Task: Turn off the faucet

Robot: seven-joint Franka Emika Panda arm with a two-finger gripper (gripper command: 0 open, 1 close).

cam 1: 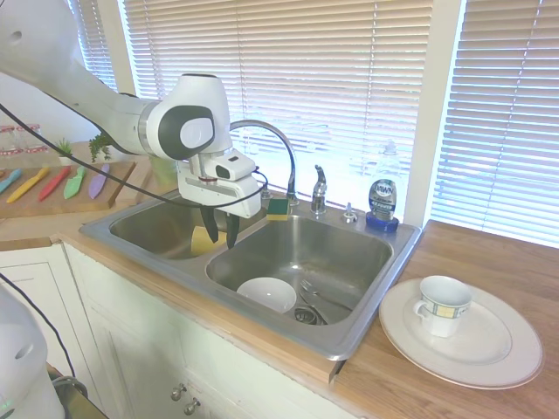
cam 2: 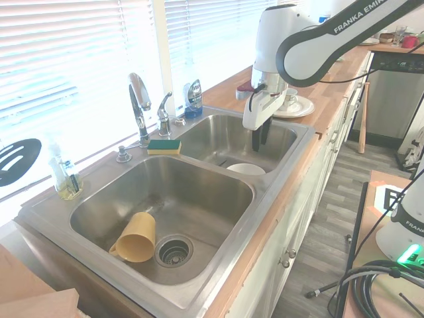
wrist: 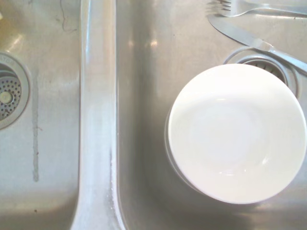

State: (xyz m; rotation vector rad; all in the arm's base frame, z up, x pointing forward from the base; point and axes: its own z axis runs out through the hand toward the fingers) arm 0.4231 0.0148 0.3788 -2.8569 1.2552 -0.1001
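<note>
Gripper (cam 1: 217, 237) hangs fingers-down over the divider of the double sink (cam 1: 367, 319), its dark fingers partly closed but still well apart and holding nothing. Directly below, the wrist view shows a white bowl (wrist: 236, 133) beside a knife (wrist: 254, 42) in the basin. Beyond the basins, on the back ledge, stands the faucet (cam 1: 278, 161), its gooseneck arching toward the arm and its short upright lever (cam 1: 319, 183) just beside the spout base, with a green sponge (cam 1: 278, 208) in front of them and a dish-soap bottle (cam 1: 383, 202) further along. To do this well, I judge the arm should rise clear of the spout, approach the lever from above, and press it down gently.
</note>
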